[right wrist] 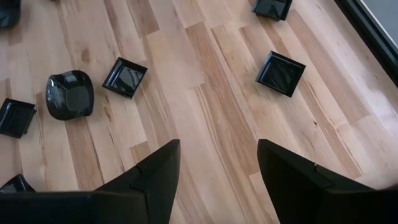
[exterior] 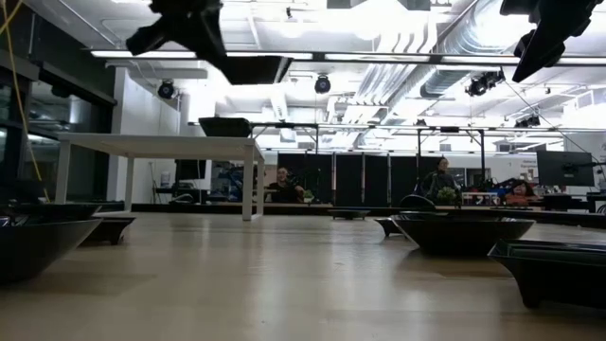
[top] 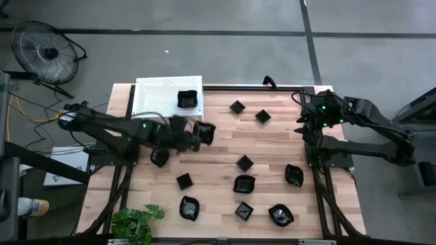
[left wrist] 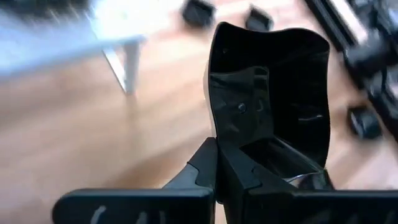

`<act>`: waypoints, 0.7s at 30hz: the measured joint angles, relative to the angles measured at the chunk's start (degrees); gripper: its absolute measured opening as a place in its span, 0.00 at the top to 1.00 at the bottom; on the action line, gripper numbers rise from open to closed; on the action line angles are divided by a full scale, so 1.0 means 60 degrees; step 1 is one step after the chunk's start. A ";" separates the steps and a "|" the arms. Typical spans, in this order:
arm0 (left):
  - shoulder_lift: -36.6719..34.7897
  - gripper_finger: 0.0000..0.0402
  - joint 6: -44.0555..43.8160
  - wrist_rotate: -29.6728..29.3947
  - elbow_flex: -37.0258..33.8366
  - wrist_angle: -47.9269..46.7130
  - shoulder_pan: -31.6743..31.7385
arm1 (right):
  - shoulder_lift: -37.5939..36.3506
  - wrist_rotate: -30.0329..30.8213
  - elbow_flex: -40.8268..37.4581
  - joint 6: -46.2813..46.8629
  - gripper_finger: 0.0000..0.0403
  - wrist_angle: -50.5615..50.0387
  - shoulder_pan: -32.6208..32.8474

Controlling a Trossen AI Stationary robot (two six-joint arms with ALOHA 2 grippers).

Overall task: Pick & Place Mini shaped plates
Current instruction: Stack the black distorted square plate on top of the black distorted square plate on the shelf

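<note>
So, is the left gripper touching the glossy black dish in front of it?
Touching: the left wrist view shows the left gripper shut on the rim of the glossy black dish.

Grey floor (top: 204,17) with dark seams around wooden table (top: 218,146). Floor fan (top: 46,51) beyond table's left corner. Ceiling strip lights (exterior: 312,55), exposed ducts (exterior: 454,57). People seated at far desks (exterior: 284,194).

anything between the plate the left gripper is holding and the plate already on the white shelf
Nothing: in the high view only bare shelf surface and table edge separate the held plate in the left gripper from the shelf's plate.
</note>
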 joint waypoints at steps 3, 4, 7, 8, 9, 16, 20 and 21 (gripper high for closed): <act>-0.0322 1.00 0.0692 0.0013 0.0000 0.0017 0.0875 | 0.0000 0.0006 0.0000 0.0218 0.48 0.0004 -0.0002; -0.0414 1.00 0.0931 0.0065 0.0000 0.0023 0.1193 | 0.0000 0.0007 0.0000 0.0261 0.48 0.0006 0.0001; -0.0595 1.00 0.1504 0.0181 0.0004 0.0128 0.2057 | 0.0000 0.0037 0.0000 0.0265 0.48 0.0040 -0.0002; -0.0645 1.00 0.1643 0.0254 0.0000 0.0104 0.2316 | 0.0000 0.0084 0.0000 0.0262 0.48 0.0040 -0.0002; -0.0684 1.00 0.1758 0.0327 0.0000 0.0060 0.2583 | 0.0000 0.0147 0.0000 0.0273 0.48 0.0045 -0.0002; -0.0713 1.00 0.2333 0.0734 0.0004 0.0067 0.3970 | 0.0000 0.0183 0.0000 0.0545 0.48 0.0047 -0.0002; -0.0709 1.00 0.2376 0.0849 0.0004 0.0067 0.4411 | 0.0000 0.0187 0.0000 0.0615 0.48 0.0047 -0.0002; -0.0709 1.00 0.2376 0.0852 0.0004 0.0066 0.4457 | 0.0000 0.0193 0.0000 0.0617 0.48 0.0047 -0.0002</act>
